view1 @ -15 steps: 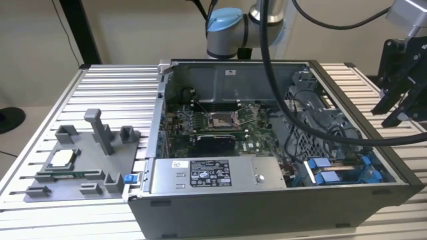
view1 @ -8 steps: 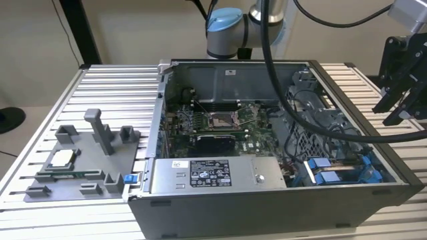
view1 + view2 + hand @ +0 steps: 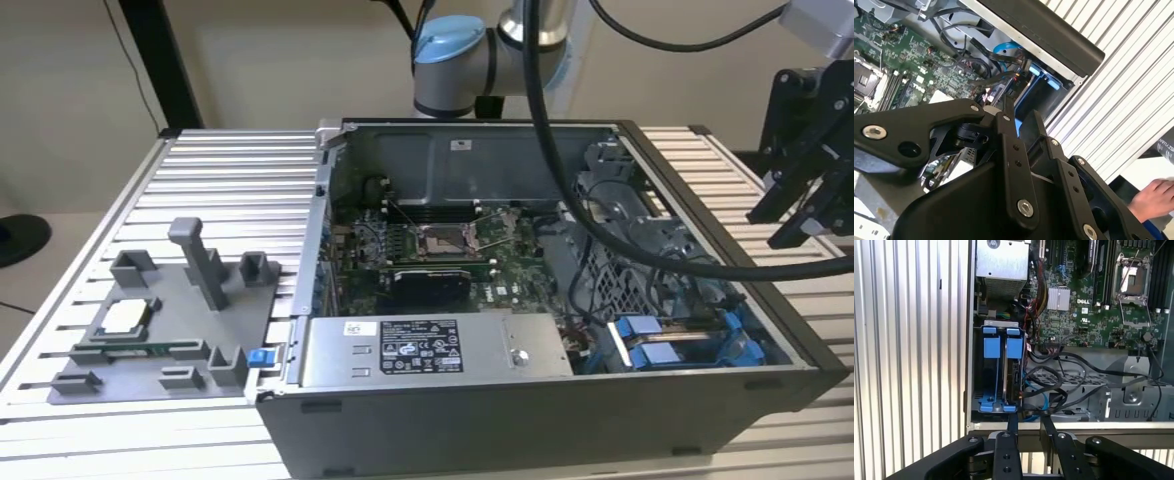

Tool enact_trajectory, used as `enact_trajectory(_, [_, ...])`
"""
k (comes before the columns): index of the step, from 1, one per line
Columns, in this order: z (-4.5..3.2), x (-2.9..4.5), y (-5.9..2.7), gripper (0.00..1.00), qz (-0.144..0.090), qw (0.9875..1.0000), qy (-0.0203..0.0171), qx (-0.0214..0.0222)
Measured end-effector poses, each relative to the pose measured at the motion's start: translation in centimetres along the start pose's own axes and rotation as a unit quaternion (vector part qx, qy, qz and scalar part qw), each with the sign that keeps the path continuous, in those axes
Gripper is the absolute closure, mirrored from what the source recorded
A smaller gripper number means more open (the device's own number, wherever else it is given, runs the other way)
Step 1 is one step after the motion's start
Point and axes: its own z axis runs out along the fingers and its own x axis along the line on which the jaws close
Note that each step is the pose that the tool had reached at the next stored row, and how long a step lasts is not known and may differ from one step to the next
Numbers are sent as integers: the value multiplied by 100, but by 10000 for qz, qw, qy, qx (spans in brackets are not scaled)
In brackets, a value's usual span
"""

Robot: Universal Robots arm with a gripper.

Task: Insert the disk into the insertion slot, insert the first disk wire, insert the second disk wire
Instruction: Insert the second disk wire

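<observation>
Disk (image 3: pixel 1014 365), edge-on in its bright blue plastic carrier, is seen seated inside the grey metal insertion slot (image 3: pixel 988 402) with blue rails, at a corner of the open dark grey computer case (image 3: pixel 534 420). Loose black cables (image 3: pixel 1069 365) are draped beside it, near a green circuit board (image 3: pixel 1089 315). The case is carried by a ribbed aluminium surface (image 3: pixel 227 170). The black gripper (image 3: pixel 1029 422) is held partly open just outside the case wall, with nothing grasped.

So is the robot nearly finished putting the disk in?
The disk already looks seated in the insertion slot. The gripper is open, holding nothing, beside the case. Black cables reach the disk, but whether they're plugged in can't be seen.
</observation>
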Motion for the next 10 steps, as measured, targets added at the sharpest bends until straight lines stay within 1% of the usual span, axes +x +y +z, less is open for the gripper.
enact_trajectory(6, [-13, -2, -1, 0, 0, 10000, 0, 0])
enact_trajectory(10, [-21, -3, -1, 0, 0, 10000, 9, 0])
